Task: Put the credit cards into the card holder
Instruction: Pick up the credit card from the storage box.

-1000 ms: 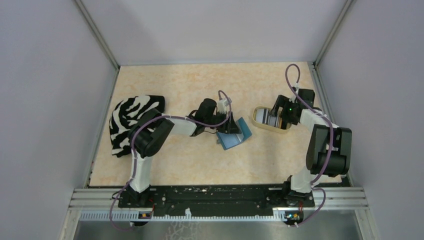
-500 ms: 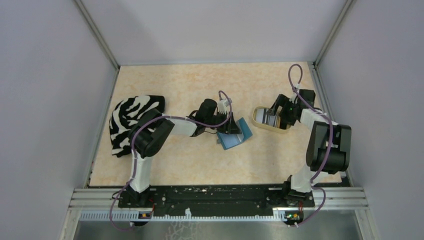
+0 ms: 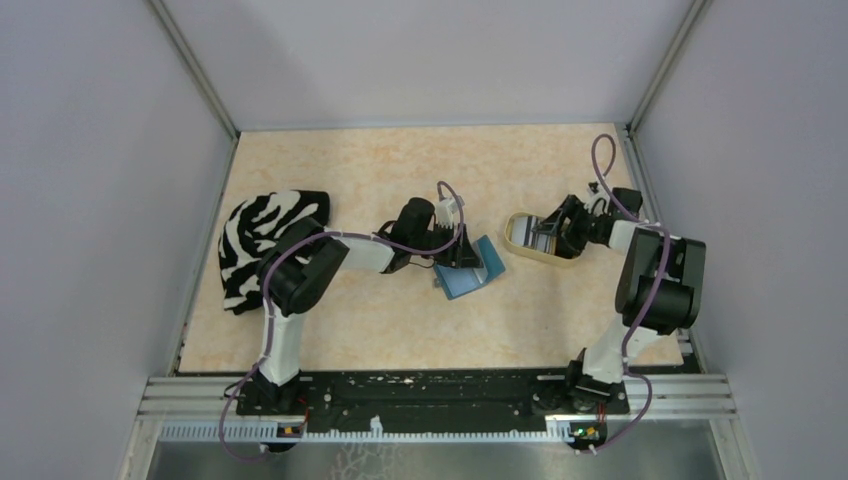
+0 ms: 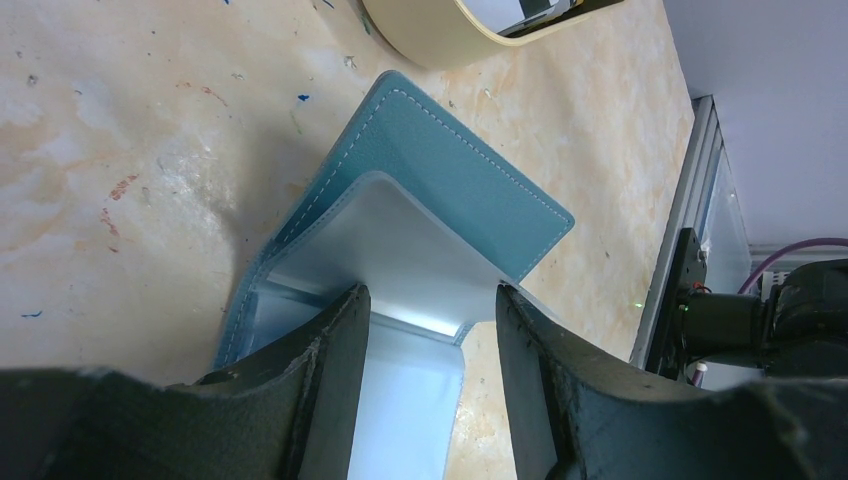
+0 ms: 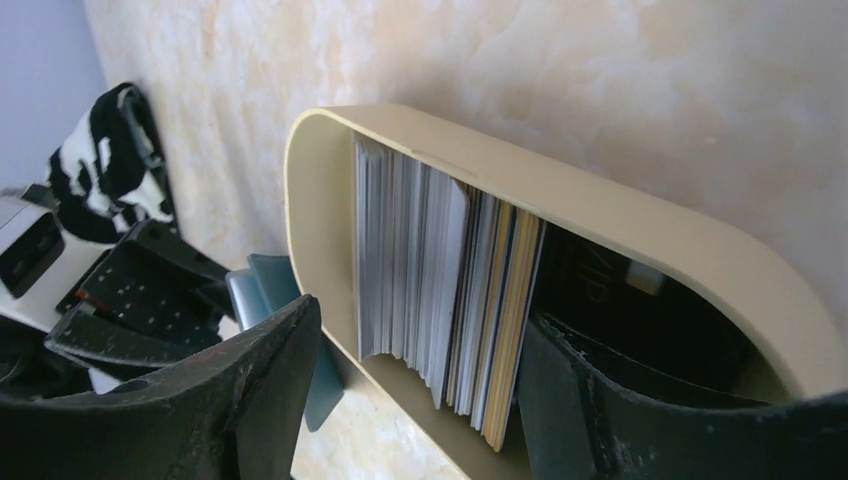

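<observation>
Teal-blue card holder (image 4: pixel 470 190) with pale stitching and a light blue inside. Beige tray (image 5: pixel 640 225). Credit cards (image 5: pixel 430 270) show mostly grey-white edges, a few apparently gold-orange. Cream counter (image 3: pixel 380 170), mottled orange. Black-and-white zebra-striped cloth (image 3: pixel 262 235).

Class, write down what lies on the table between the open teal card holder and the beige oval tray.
Nothing: only bare table separates the card holder from the tray, as the top view shows.

My left arm (image 3: pixel 300 272), right arm (image 3: pixel 657 288): white links, bulky black joints, purple cable looped along each. I note matte black claw fingers (image 4: pixel 318 400).
</observation>
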{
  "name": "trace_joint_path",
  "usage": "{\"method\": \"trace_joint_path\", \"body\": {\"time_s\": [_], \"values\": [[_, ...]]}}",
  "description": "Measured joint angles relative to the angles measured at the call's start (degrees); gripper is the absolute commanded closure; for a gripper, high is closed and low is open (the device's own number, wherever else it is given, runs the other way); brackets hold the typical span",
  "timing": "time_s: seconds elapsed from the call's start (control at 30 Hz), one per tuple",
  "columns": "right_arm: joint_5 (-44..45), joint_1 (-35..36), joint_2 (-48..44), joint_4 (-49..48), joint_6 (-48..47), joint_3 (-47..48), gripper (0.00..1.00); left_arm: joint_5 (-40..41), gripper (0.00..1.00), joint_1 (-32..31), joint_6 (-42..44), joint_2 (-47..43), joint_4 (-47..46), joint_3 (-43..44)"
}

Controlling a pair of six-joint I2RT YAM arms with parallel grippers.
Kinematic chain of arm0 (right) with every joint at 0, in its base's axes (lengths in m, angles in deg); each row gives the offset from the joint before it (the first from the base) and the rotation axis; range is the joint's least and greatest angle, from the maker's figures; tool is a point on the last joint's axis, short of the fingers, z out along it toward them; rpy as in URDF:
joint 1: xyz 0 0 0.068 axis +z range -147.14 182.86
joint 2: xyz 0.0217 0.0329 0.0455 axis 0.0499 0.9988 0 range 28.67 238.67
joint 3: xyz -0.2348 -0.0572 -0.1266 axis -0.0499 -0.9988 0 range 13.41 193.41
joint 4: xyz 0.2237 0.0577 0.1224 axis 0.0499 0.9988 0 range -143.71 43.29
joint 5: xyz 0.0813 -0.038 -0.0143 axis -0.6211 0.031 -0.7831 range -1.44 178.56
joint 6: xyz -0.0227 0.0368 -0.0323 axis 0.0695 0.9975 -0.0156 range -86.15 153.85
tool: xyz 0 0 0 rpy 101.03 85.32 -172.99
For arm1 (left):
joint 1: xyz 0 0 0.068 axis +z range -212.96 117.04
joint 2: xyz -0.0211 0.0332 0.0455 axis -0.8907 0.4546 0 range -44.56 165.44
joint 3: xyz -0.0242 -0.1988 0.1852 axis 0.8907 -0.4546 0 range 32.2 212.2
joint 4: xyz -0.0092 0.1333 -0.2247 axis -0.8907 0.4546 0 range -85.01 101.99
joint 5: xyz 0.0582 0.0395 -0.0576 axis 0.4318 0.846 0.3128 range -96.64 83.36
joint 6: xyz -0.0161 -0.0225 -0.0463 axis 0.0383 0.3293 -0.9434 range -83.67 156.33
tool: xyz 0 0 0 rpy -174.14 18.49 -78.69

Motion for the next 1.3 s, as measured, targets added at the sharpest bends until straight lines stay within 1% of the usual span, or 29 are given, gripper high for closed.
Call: {"method": "trace_joint_path", "body": {"time_s": [0.13, 0.27, 0.77, 0.8, 0.9, 0.93, 1.2, 1.3], "values": [[-4.37, 0.02, 2.89, -0.02, -0.39, 0.33, 0.25, 0.04, 0.43, 0.00, 0.02, 0.00, 0.00, 0.00], [-6.97, 0.04, 3.65, -0.07, -0.92, 0.81, 0.24, 0.04, 0.44, 0.00, 0.00, 0.00, 0.00, 0.00], [-10.51, -1.01, 4.46, 2.25, -2.97, 1.66, 0.30, 0.55, 0.43, -0.09, 0.00, -0.02, 0.00, -0.04], [-10.82, -1.38, 4.46, 2.60, -3.17, 1.66, 0.32, 0.55, 0.43, -0.09, 0.00, -0.02, 0.00, -0.04], [-11.63, -2.40, 4.46, 3.10, -3.65, 1.70, 0.33, 0.59, 0.43, -0.11, 0.00, -0.02, -0.02, -0.13], [-11.91, -2.75, 4.46, 3.54, -3.87, 1.88, 0.36, 0.61, 0.43, -0.11, 0.00, -0.07, -0.04, -0.20], [-13.49, -5.16, 4.46, 6.05, -5.55, 3.15, 0.39, 0.85, 0.43, -0.11, 0.02, -0.24, -0.02, -0.37], [-13.88, -5.88, 4.46, 6.71, -6.03, 3.30, 0.44, 0.87, 0.43, -0.11, 0.00, -0.24, -0.07, -0.44]]}}
